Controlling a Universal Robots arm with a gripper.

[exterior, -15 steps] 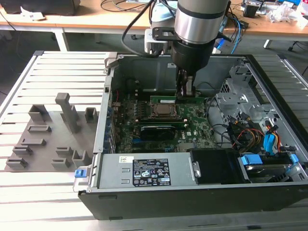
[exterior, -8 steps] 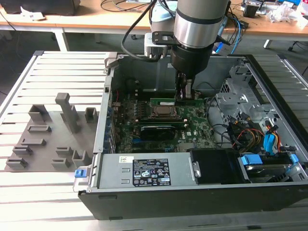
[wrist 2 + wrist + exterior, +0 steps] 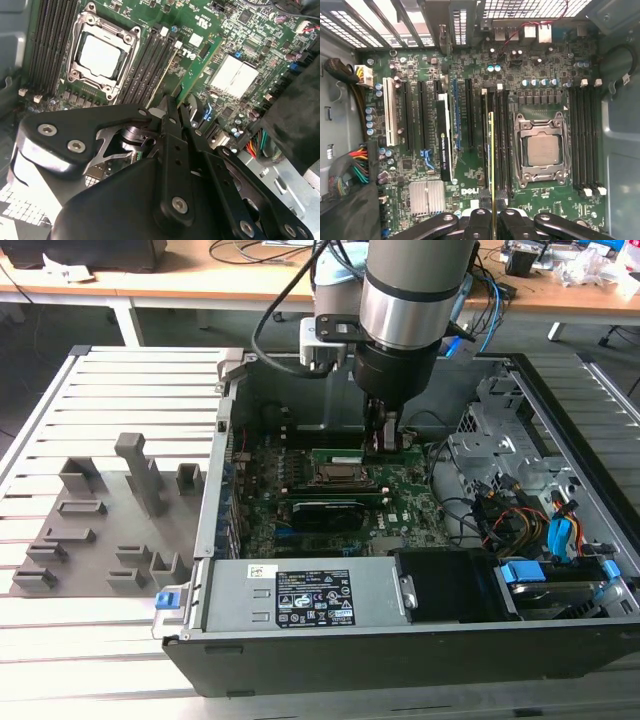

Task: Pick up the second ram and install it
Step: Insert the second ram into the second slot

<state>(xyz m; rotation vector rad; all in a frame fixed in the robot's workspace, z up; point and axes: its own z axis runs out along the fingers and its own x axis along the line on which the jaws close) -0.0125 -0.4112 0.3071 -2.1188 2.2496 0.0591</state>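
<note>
The second ram (image 3: 491,160) is a thin green stick seen edge-on, standing along the memory slots beside the CPU socket (image 3: 542,150). In the second wrist view the ram (image 3: 202,67) runs slantwise past the socket (image 3: 102,52), and my gripper (image 3: 175,107) is shut on its near end. In the first wrist view my gripper (image 3: 491,220) pinches the stick from both sides. From outside, my gripper (image 3: 385,445) reaches down into the open computer case, and the ram (image 3: 340,454) is held up above the slots in front of the socket (image 3: 335,477). It is not seated in a slot.
A black expansion card (image 3: 325,510) stands in front of the socket. The power supply (image 3: 310,595) fills the case's front, and coloured cables (image 3: 520,510) and a drive cage (image 3: 500,430) are on the exterior view's right. Grey fixture blocks (image 3: 120,510) stand on the slatted table at its left.
</note>
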